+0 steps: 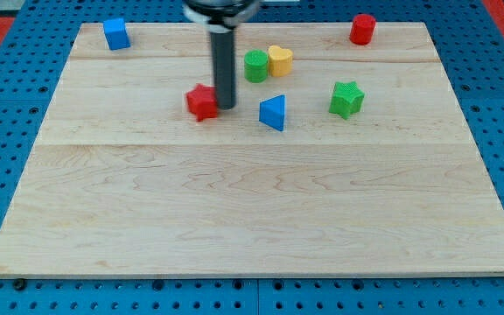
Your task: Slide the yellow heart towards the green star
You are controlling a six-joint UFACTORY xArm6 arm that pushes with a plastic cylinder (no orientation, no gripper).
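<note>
The yellow heart sits near the view's top centre, touching a green round block on its left. The green star lies to the right and a little lower, apart from the heart. My dark rod comes down from the top; my tip rests just right of a red star-like block, touching or nearly touching it. The tip is left of and below the yellow heart, with the green round block between them.
A blue triangle lies right of my tip. A blue cube is at the top left and a red cylinder at the top right. The wooden board is edged by blue pegboard.
</note>
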